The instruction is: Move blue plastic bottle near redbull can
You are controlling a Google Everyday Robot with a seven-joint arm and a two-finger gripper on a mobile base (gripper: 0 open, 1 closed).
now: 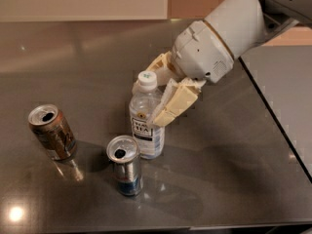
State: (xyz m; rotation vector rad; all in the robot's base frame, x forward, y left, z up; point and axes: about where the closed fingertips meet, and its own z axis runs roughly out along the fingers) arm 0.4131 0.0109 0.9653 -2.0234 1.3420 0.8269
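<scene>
- Your gripper (150, 104) sits at the centre of the frame, its cream fingers (176, 103) clamped on the blue plastic bottle (146, 135). One finger is across the bottle's right front and the other is behind its shoulder.
- The white arm (229, 33) reaches in from the upper right.
- The bottle stands upright on the dark table (229, 179), just beside the redbull can (125, 173), which is below and slightly left of it.
- You cannot tell whether the two touch.
- A brown can (52, 133) stands apart at the left.

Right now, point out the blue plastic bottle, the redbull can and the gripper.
blue plastic bottle (144, 129): camera view, on its label.
redbull can (127, 176): camera view, on its side.
gripper (150, 103): camera view, midway between fingertips, clamped on the bottle's upper half.
</scene>
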